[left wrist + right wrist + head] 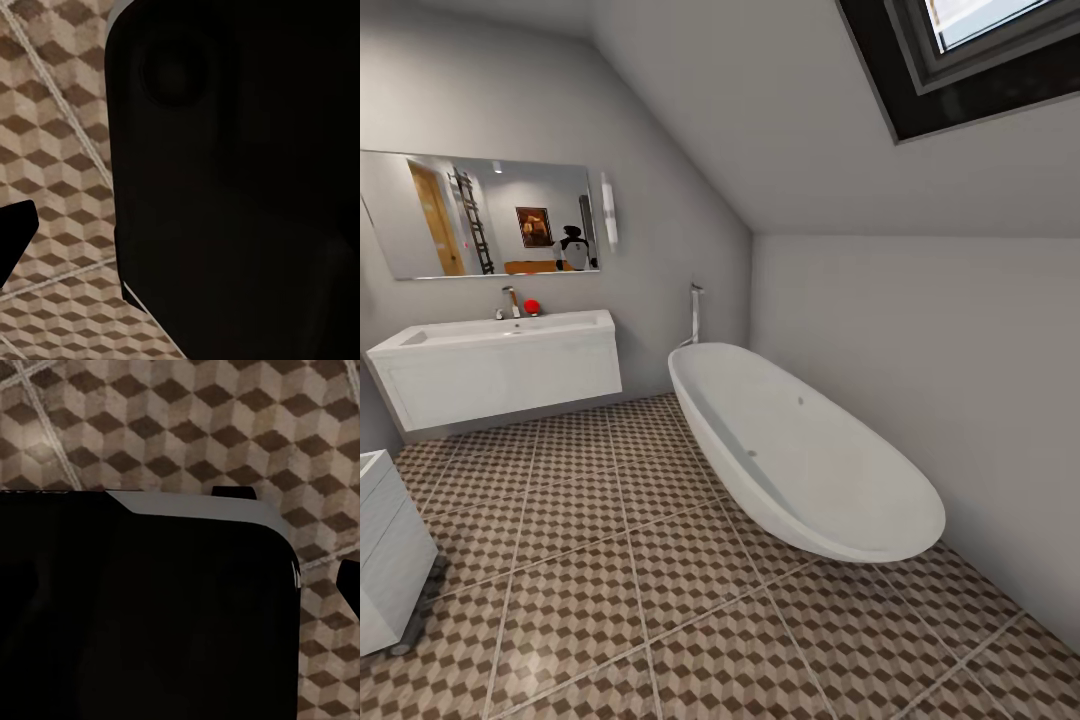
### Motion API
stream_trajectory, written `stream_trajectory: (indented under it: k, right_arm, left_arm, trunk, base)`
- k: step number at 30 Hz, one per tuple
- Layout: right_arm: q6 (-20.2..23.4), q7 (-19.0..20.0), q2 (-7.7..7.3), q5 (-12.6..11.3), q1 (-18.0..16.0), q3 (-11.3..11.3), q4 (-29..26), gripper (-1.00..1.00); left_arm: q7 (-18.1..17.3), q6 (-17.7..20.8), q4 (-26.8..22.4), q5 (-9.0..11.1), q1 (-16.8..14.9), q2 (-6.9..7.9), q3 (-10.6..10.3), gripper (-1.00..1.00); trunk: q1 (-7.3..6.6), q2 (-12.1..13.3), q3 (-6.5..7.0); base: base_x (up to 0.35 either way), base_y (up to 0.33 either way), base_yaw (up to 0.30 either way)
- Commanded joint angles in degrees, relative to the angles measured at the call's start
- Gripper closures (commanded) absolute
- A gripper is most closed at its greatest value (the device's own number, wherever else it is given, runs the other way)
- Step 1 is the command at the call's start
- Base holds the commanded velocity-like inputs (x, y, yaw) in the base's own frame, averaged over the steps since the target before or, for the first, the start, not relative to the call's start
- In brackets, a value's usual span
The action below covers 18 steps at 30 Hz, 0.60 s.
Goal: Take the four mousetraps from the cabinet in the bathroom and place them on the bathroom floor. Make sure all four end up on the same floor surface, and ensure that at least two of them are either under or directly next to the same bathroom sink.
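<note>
White sink [500, 365] hung beside the tub [810, 460]; patterned floor [660, 600] held no traps there; fingers' opening couldn't be told.

A bathroom under a sloping grey ceiling [760, 110]. A white oval bathtub [800, 450] stands on cube-patterned tiles [660, 590]. Left of the tub, a white wall-hung vanity [495, 365] sits beneath a wide mirror [480, 215]. A skylight [970, 50] opens above the tub.
</note>
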Motion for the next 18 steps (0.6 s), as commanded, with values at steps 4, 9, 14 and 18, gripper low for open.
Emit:
stream_trajectory:
  k: [4,9,14,18]
  right_arm:
    - [-0.1,0.1,0.12,-0.2,0.0,0.0,0.1,-1.00]
    - [-0.2,0.3,0.51,-0.3,0.0,0.0,0.0,-1.00]
    - [-0.3,0.3,0.73,-0.4,0.0,0.0,0.0,-1.00]
    - [-0.3,0.3,0.79,-0.4,0.0,0.0,0.0,-1.00]
  left_arm:
    - [-0.1,0.0,0.1,0.2,0.0,-0.69,0.1,-1.00]
    - [-0.1,0.0,0.4,0.2,0.0,-1.17,0.0,-1.00]
    - [-0.2,-0.1,0.5,0.2,0.0,-1.29,0.1,-1.00]
    - [-0.2,-0.2,0.5,0.2,0.0,-1.51,0.1,-1.00]
  trunk:
    - [0.00,0.0,-0.06]
    - [0.00,0.0,-0.06]
    - [0.00,0.0,-0.06]
    - [0.00,0.0,-0.06]
  base:
    - [0.000,0.000,0.000]
    - [0.000,0.000,0.000]
    - [0.000,0.000,0.000]
    - [0.000,0.000,0.000]
